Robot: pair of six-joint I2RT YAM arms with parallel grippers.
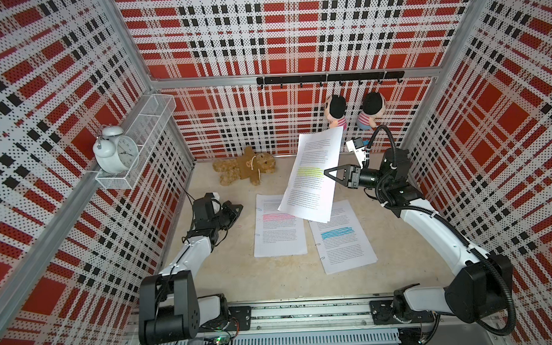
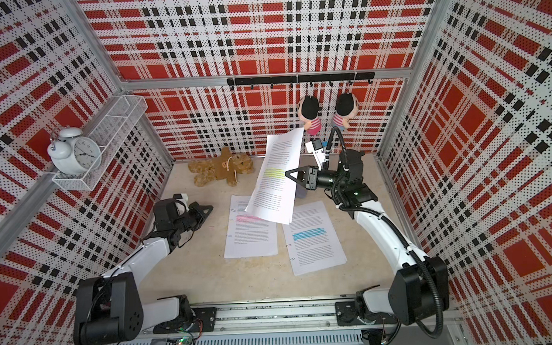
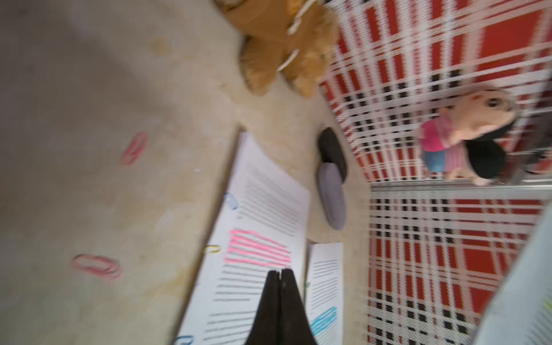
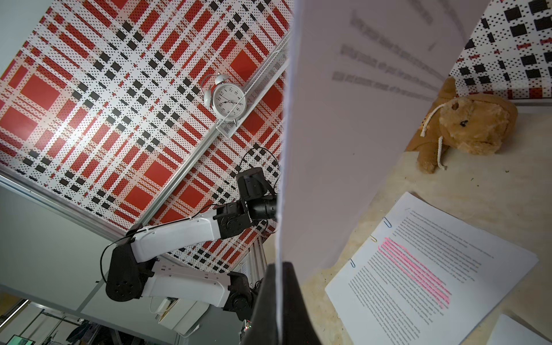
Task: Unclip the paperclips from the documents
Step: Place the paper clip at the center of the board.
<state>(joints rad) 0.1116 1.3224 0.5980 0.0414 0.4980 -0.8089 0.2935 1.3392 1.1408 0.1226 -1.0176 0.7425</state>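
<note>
Documents fill the middle of the table (image 1: 240,275). The pink-band document (image 1: 278,239) and the blue-band document (image 1: 347,249) lie flat side by side. The yellow-band document (image 1: 312,159) hangs tilted in the air over their far ends. The right gripper (image 1: 326,172) is pinched tight on that lifted stack's right edge. The left gripper (image 3: 280,272) sits low just left of the pink-band document, jaws pressed together with nothing between them.

Smallest are the paperclips. Two loose pink paperclips (image 3: 135,148) lie on bare table left of the stacks. A blue clip (image 3: 231,200) and a yellow clip (image 3: 212,248) sit on the pink-band document's left edge. Tiny ones also show on the blue-band document's left edge (image 1: 317,244). Whether the lifted stack carries any, I cannot tell.

The work looks to be between clips. The next move likely calls for the left jaws to part, line up with one clip and slide it outward off the paper edge. Open table lies left of the stacks. The teddy bear (image 1: 246,166) is well clear, but the raised stack's low corner hangs close over both flat ones.
</note>
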